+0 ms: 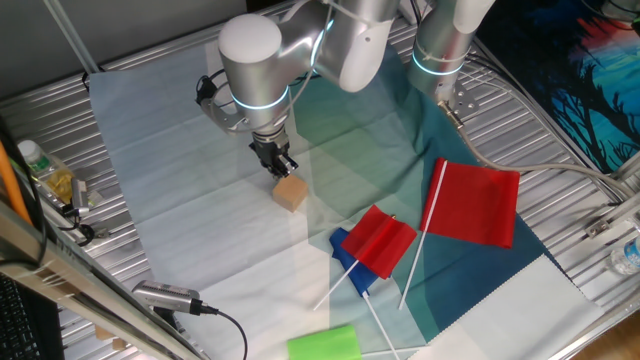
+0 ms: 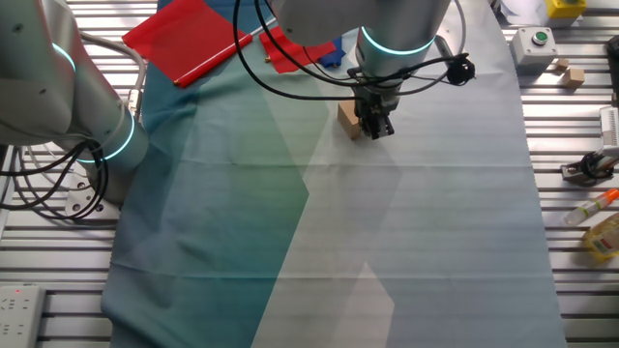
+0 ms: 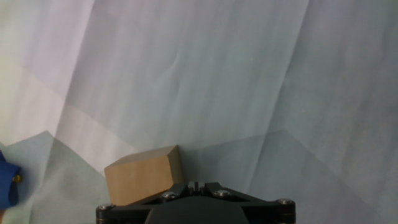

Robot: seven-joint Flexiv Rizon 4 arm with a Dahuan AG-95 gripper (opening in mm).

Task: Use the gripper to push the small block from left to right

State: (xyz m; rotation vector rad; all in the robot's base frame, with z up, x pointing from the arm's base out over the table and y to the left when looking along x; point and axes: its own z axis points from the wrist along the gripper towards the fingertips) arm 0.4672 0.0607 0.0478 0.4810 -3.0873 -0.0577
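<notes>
The small block point(image 1: 291, 192) is a light-brown wooden cube on the pale cloth. It also shows in the other fixed view point(image 2: 348, 118) and in the hand view point(image 3: 143, 175). My gripper point(image 1: 281, 163) is the black tip under the arm with the cyan ring. It stands low, right beside the block, touching or nearly touching its side. In the other fixed view the gripper point(image 2: 376, 128) is just right of the block. In the hand view the gripper point(image 3: 195, 186) has its jaws closed together, with nothing between them.
Two red flags point(image 1: 478, 203) point(image 1: 380, 241) and a blue piece point(image 1: 351, 262) lie right of the block. A bright green flag point(image 1: 323, 344) lies at the front edge. A second silver arm point(image 2: 58, 87) stands to one side. Cables and bottles ring the cloth.
</notes>
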